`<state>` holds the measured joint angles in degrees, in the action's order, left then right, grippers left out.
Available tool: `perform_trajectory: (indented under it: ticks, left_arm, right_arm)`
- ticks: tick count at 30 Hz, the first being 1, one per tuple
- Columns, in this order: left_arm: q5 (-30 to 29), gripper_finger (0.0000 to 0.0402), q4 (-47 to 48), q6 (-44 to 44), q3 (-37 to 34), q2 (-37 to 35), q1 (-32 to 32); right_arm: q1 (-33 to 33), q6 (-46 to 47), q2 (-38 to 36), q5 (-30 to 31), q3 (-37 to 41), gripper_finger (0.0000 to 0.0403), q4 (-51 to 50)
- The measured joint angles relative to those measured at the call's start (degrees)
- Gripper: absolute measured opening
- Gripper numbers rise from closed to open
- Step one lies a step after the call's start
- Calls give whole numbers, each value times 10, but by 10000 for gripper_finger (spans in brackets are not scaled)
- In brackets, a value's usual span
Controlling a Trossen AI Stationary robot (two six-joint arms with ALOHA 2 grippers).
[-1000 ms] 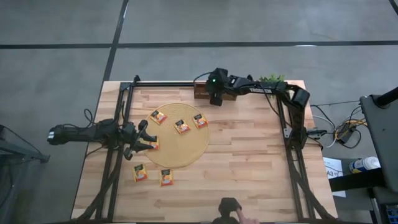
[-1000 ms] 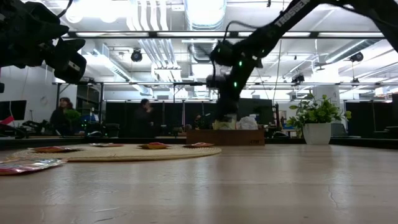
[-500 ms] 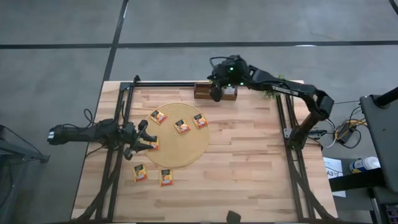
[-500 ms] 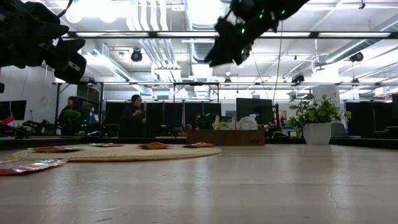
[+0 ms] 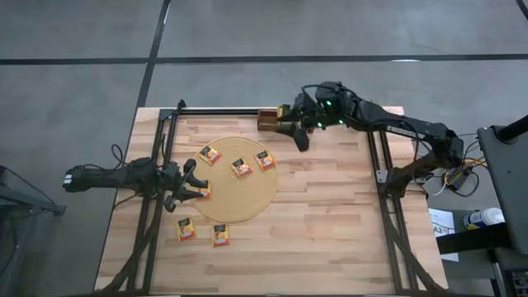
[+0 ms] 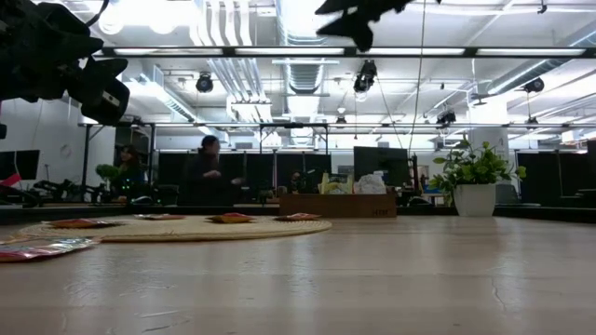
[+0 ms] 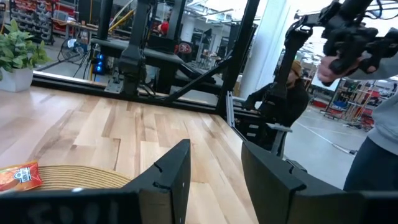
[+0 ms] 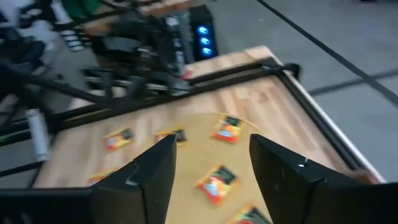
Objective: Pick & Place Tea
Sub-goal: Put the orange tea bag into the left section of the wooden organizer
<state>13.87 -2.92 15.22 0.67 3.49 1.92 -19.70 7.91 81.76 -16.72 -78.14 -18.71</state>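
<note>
Flatly, orange tea sachets (image 5: 242, 167) lie variously turned.

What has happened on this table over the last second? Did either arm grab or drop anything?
The right tool lifted away from the wooden tray at the table's far edge and swung toward the round mat; its fingers are apart and empty. Nothing was grabbed or dropped. The left tool kept its place at the mat's left edge, open. The tea sachets on the mat and table did not move.
</note>
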Motion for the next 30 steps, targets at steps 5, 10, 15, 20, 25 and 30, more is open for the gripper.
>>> perform_trajectory:
  ticks: [5, 10, 15, 20, 25, 30]
  left_arm:
    - [-31, 138, 1, -25, 0, 0, 0]
    - [-105, 138, -7, -44, 0, 0, 0]
    - [-110, 138, -48, -18, 0, 0, -1]
    - [-110, 138, -118, 67, 0, 0, -1]
    - [-110, 138, -175, 197, 0, 0, -1]
    - [-110, 138, -227, 279, 0, 0, 0]
  right_arm:
    - [48, 7, -58, 0, 27, 158, 2]
    - [77, 28, -131, 2, 74, 94, 16]
    - [88, 58, -223, 2, 153, 36, 86]
    - [87, 110, -334, 14, 267, 10, 182]
    - [87, 148, -438, 44, 379, 9, 294]
    - [87, 143, -524, 99, 457, 9, 341]
